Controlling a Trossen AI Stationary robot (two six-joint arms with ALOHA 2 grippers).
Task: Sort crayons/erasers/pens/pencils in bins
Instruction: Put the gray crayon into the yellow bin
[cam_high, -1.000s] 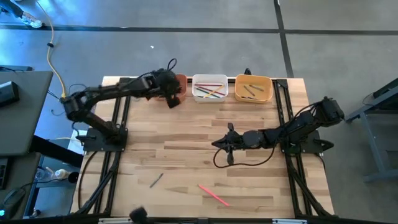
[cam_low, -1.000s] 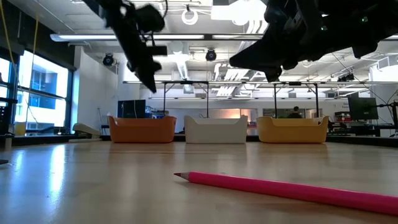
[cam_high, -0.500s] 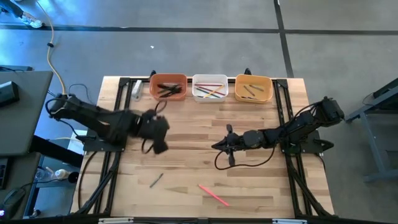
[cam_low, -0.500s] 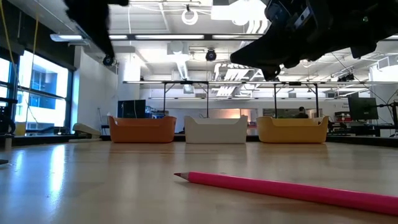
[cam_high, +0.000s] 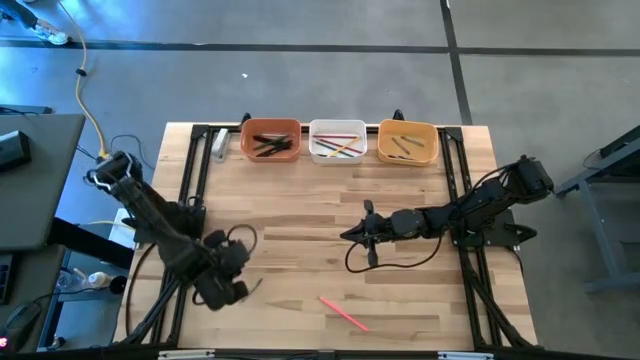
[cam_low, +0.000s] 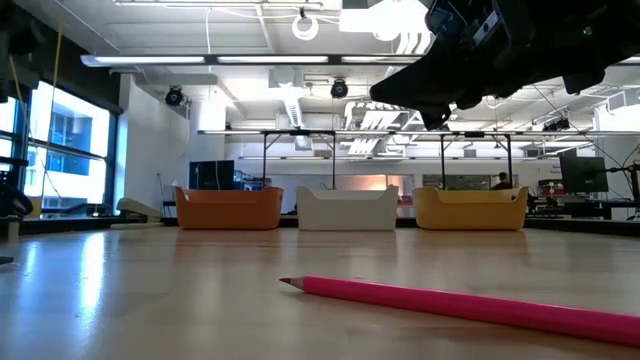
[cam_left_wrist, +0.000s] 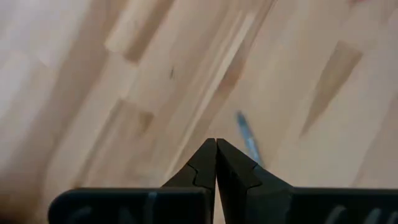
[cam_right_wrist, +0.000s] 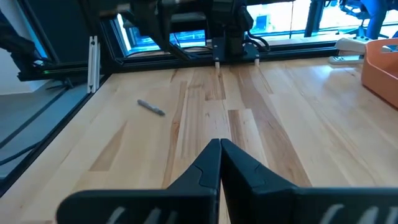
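Observation:
Three bins stand in a row at the far edge: orange (cam_high: 270, 140) with dark sticks, white (cam_high: 337, 140) with coloured ones, yellow (cam_high: 407, 140) with a few. A pink pencil (cam_high: 343, 312) lies flat near the front edge, also close up in the low view (cam_low: 470, 305). A short grey stick (cam_right_wrist: 151, 107) lies on the table at the near left (cam_left_wrist: 247, 138). My left gripper (cam_high: 230, 288) hangs shut just beside that stick, pointing steeply down (cam_left_wrist: 216, 143). Shut and empty, my right gripper (cam_high: 350, 232) hovers over the table's middle (cam_right_wrist: 219, 143).
Black frame rails (cam_high: 190, 180) run along the left and right sides of the wooden table. A loose black cable (cam_high: 385, 262) loops below my right arm. Bare wood lies between the bins and the two sticks.
My left gripper has swung from above the orange bin at the far edge across the table's left side to the near left, beside the grey stick, turning as it went. It stays shut. The orange bin, covered before, now shows its dark sticks.

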